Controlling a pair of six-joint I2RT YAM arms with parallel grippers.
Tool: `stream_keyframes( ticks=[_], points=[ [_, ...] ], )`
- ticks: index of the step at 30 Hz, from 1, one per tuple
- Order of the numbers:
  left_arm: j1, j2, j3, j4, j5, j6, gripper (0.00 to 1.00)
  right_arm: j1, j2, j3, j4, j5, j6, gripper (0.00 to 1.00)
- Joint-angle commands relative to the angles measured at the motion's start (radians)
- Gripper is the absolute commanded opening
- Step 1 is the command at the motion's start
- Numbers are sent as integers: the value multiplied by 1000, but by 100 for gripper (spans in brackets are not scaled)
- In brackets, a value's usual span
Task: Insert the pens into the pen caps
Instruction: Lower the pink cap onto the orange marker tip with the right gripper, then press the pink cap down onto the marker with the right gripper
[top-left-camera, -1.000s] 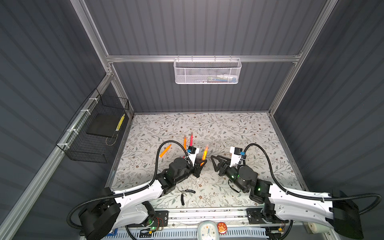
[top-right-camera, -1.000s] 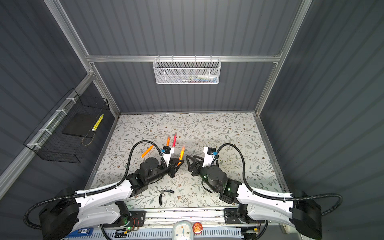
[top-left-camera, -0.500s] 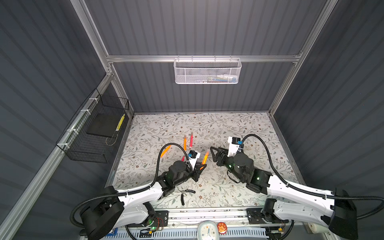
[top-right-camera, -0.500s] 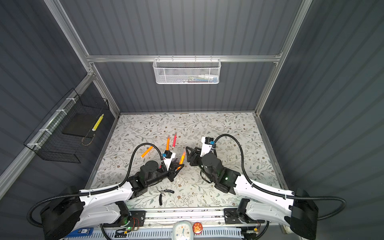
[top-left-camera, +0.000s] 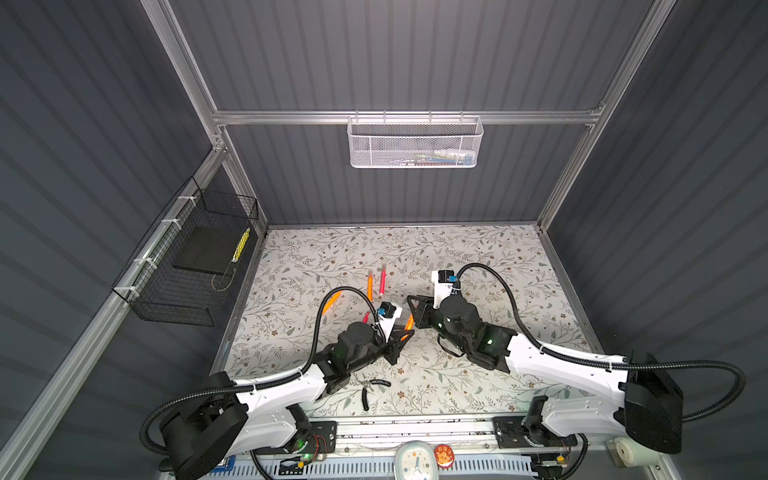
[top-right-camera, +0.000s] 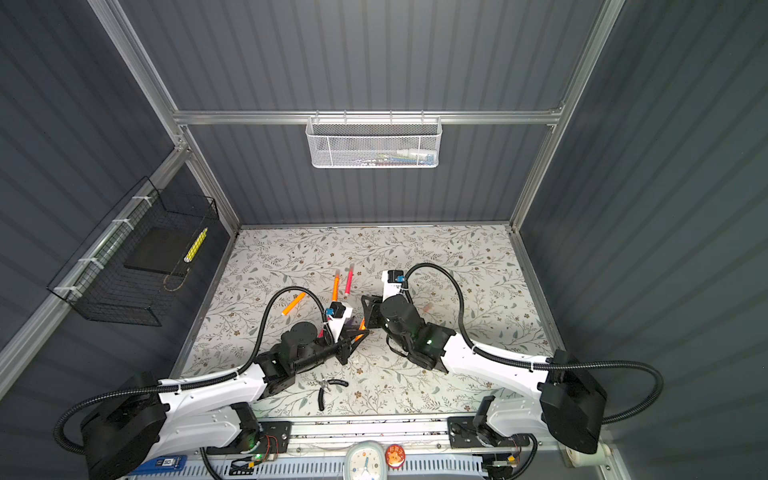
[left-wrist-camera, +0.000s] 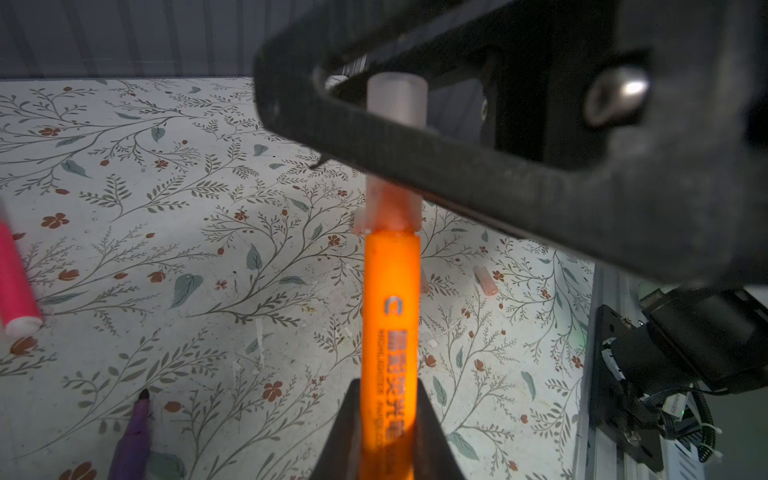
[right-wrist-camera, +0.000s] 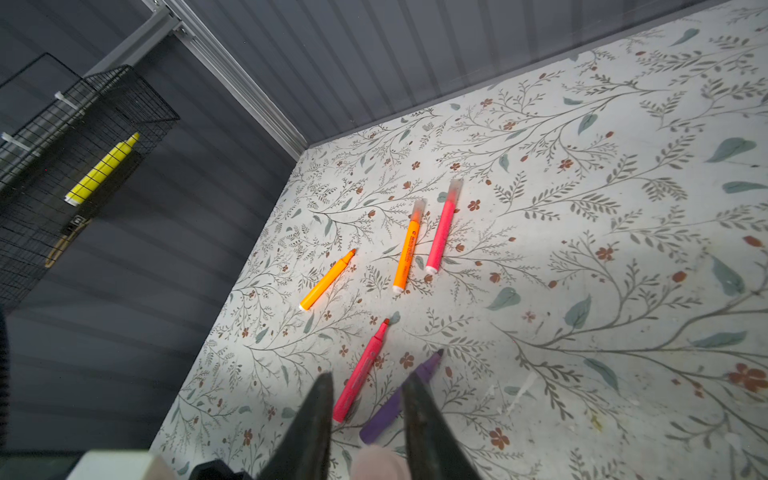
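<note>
Left wrist view: the left end effector is clenched on an orange pen, whose tip sits partly inside a pale cap. The right end effector straddles that cap; whether it pinches it, I cannot tell. This looks like the capping step, and the next move probably calls for a straight push along the pen. A pink pen and a purple pen lie uncapped on the counter.

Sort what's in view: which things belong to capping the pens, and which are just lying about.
Job in hand: held orange pen in the left gripper, frosted cap on its tip; uncapped orange pen, uncapped pink pen, purple pen; capped orange pen, capped pink pen; loose cap.
Lying about: pliers; white mesh basket; black wire basket holding a yellow marker; clock.
</note>
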Motion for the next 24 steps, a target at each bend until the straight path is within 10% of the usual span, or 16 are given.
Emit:
stream_keyframes(
  ticks=[1, 6, 24],
  points=[
    [-4, 7, 1, 27, 2, 23, 0, -3, -1, 21, -3, -13, -3, 19],
    [-5, -6, 25, 17, -73, 3, 0, 7, -8, -4, 1, -50, 9, 0],
    [30, -9, 263, 120, -312, 168, 0, 147, 20, -198, 187, -73, 59, 0]
  ],
)
